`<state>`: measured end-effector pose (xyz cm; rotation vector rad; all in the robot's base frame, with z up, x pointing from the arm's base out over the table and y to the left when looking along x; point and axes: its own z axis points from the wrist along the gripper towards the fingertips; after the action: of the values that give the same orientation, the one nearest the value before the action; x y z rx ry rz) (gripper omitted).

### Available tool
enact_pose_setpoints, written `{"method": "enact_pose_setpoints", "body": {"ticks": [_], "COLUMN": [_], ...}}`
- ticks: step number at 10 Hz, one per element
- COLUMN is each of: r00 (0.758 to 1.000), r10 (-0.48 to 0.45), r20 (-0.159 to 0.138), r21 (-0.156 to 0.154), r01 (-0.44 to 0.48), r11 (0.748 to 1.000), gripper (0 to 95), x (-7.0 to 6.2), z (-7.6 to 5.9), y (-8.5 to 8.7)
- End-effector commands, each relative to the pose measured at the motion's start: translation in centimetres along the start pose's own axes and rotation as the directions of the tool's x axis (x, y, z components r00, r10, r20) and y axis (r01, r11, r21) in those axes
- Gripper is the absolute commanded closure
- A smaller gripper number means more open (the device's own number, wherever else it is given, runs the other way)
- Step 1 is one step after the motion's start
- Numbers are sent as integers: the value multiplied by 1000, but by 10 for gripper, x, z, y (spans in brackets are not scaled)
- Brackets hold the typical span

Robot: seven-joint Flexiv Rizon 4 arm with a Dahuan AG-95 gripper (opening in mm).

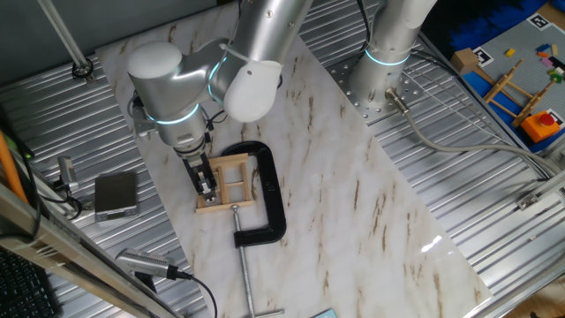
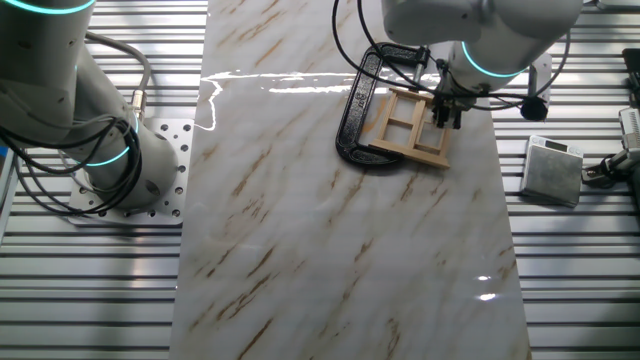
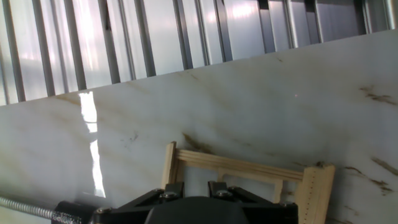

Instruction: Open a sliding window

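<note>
Your arm [image 1: 256, 53]: smooth silver-grey tubular links with rounded white caps at the joints. Each joint you see carries a thin glowing cyan ring. The base column [image 1: 388, 53] is a silver cylinder on a square flange plate [image 1: 375, 93] drilled with small holes. Black cables [image 2: 60, 150] loop round the base and lower link, and a grey cable [image 1: 441, 141] leads away from the flange. Your wrist joint [image 1: 168, 84] is a grey drum with a white domed end. The gripper [image 1: 205, 181] is small and black; the hand view shows its black housing [image 3: 199, 208] with silver screw heads.
</note>
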<state>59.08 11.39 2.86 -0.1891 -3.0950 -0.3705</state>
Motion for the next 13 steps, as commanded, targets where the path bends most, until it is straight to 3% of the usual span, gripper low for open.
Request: {"method": "enact_pose_setpoints", "body": {"ticks": [1,4,9,11,12,13], "r00": [1000,1000,1000,1000,1000,1000], "r10": [-13,-16,-2,1,2,1], "r20": [-5,-9,3,5,5,4], "r21": [-1,7,-66,-73,-74,-73], "r01": [13,16,2,-1,-2,-1], "r11": [1000,1000,998,997,997,997], "gripper": [570,570,570,570,380,380], "x": [1,3,3,3,3,3], "z": [-6,-13,-13,-12,-12,-12], "y": [-3,-7,-7,-6,-6,-6]}}
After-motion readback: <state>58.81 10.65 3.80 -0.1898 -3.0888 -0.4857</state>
